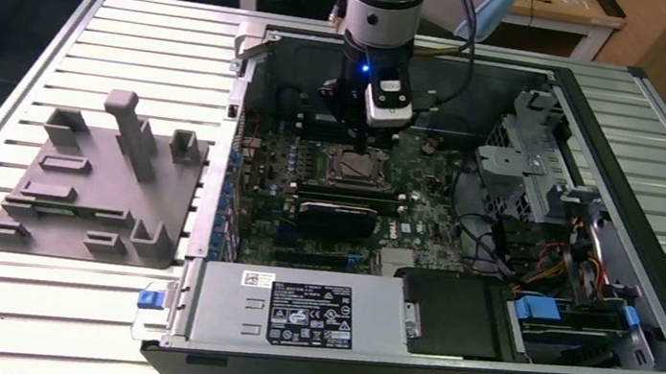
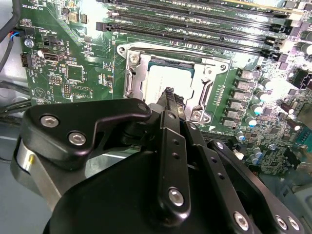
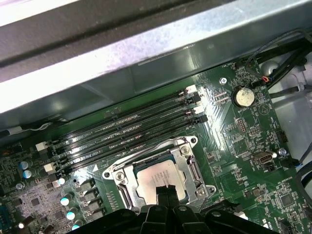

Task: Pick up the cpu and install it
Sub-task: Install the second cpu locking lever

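The cpu, a pale silver square chip, lies flat inside the metal-framed motherboard socket. My gripper stands directly over it. Its dark fingers are drawn together to a narrow tip on or just above the chip's top, and I cannot tell whether they touch it. In the exterior view the gripper hangs straight down inside the open computer case, just above the socket.
The open case lies on a slatted metal table. A grey fixture sits outside the case on the exterior view's left. Memory slots run beside the socket. A power supply, drive cage and cables crowd the case.
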Tool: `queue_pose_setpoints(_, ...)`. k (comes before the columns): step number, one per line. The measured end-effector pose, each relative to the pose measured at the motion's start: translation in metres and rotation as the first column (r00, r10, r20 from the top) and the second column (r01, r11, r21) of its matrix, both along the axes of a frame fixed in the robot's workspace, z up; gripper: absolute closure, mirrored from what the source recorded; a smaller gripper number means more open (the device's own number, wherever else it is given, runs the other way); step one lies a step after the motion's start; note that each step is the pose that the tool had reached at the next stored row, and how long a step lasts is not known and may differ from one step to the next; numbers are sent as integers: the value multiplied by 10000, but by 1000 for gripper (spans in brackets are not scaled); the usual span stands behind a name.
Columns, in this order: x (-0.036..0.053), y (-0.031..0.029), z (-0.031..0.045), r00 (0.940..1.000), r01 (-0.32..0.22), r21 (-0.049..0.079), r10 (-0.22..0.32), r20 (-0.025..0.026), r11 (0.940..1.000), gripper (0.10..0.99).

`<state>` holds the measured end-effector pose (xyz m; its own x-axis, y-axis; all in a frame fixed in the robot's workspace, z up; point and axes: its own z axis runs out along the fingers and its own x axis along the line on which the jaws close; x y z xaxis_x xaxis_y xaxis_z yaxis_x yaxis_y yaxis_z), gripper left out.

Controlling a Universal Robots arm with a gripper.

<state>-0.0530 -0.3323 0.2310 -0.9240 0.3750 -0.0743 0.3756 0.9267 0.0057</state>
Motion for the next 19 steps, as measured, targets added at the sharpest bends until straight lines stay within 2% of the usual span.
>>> queue_pose_setpoints(6,0,0,1,10000,0,0,0,0,10000,980)
queue_pose_setpoints(13,0,0,98,10000,1,-1,-1,0,10000,980)
queue_pose_setpoints(19,0,-17,103,10000,0,-4,0,0,10000,980)
